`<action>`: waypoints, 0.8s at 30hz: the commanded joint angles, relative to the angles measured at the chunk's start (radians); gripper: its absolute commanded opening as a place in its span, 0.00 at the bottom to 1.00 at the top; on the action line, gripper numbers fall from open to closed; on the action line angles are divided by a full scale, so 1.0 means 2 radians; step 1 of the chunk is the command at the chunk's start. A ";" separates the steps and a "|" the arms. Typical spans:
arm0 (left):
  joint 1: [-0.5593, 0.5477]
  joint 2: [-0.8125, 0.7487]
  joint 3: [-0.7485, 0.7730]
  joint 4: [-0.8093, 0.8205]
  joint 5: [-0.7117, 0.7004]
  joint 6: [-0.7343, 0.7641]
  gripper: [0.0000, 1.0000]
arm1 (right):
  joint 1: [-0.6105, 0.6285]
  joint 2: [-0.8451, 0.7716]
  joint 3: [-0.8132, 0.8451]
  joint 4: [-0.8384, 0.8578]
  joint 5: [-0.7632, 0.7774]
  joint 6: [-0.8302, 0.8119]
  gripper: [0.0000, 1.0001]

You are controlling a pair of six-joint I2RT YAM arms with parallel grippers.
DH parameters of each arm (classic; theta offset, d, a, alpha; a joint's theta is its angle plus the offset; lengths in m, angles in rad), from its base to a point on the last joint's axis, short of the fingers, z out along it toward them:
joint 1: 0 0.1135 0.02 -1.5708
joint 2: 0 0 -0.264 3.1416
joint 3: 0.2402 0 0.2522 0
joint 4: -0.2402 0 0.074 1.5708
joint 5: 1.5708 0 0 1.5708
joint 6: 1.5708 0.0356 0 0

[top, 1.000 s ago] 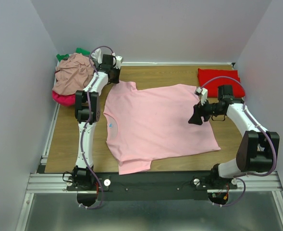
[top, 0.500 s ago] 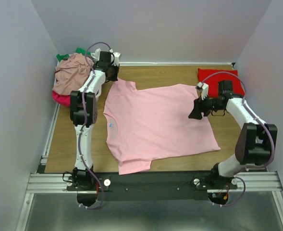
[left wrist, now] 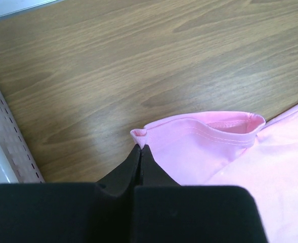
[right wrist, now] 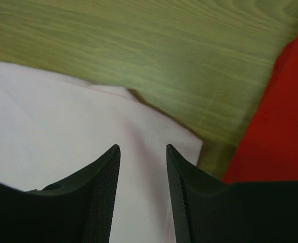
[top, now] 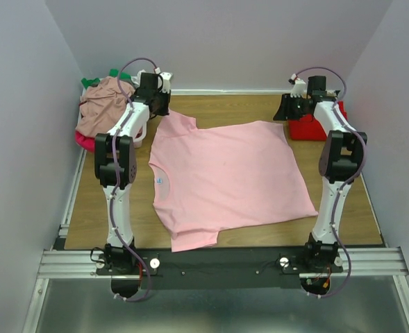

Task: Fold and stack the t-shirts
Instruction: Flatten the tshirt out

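Flat on the middle of the brown wooden table, a big light pink cotton t-shirt, likely soft, light and floppy, best taken by hems and corners, pinched at the table's far left by the black left gripper, black right gripper fingers spread at far right.

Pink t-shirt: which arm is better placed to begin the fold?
Left. The left gripper is shut on the pink t-shirt at its far sleeve hem, while the right gripper hangs open over the far bottom corner beside the red t-shirt, gripping nothing.
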 commanded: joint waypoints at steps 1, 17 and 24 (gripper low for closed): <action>0.000 -0.009 0.001 0.005 -0.005 -0.003 0.00 | -0.002 0.056 0.060 -0.001 0.063 0.040 0.48; 0.000 0.001 -0.002 0.008 0.016 -0.007 0.00 | -0.001 0.107 0.063 -0.002 0.108 0.034 0.49; 0.001 -0.005 -0.009 0.010 0.013 -0.007 0.00 | -0.001 0.086 0.067 0.000 0.053 0.026 0.19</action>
